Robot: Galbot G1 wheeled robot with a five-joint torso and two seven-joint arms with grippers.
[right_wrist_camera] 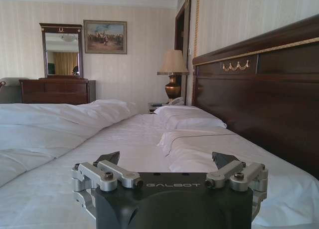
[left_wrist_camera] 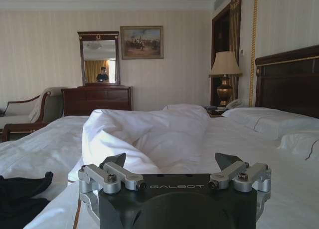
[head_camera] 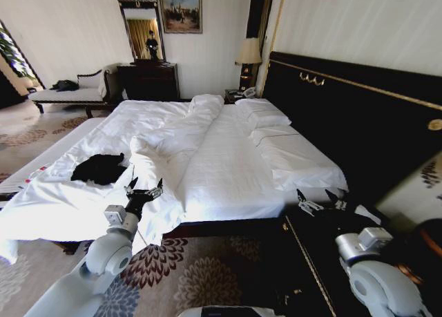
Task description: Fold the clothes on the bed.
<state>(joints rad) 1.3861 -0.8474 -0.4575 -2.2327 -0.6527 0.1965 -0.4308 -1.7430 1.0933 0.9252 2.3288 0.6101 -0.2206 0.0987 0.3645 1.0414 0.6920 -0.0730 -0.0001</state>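
Observation:
The clothes, a crumpled black T-shirt (head_camera: 99,168), lie on the left side of the bed (head_camera: 228,172) near its foot edge; in the left wrist view the black fabric (left_wrist_camera: 20,196) shows at the lower corner. My left gripper (head_camera: 145,186) hovers open over the bed's near edge, just right of the shirt and apart from it, with its jaws spread wide (left_wrist_camera: 172,160). My right gripper (head_camera: 319,196) is open too, held over the bed's near right corner by the dark headboard (head_camera: 352,117), far from the shirt, nothing between its fingers (right_wrist_camera: 169,158).
A rumpled white duvet (head_camera: 183,141) runs down the bed's middle, pillows (head_camera: 266,117) at the headboard. A dark nightstand (head_camera: 324,262) stands under my right arm. A pale bench (head_camera: 48,155) flanks the bed's left side; dresser (head_camera: 148,81), mirror, lamp (head_camera: 248,54) and chaise (head_camera: 69,92) stand beyond.

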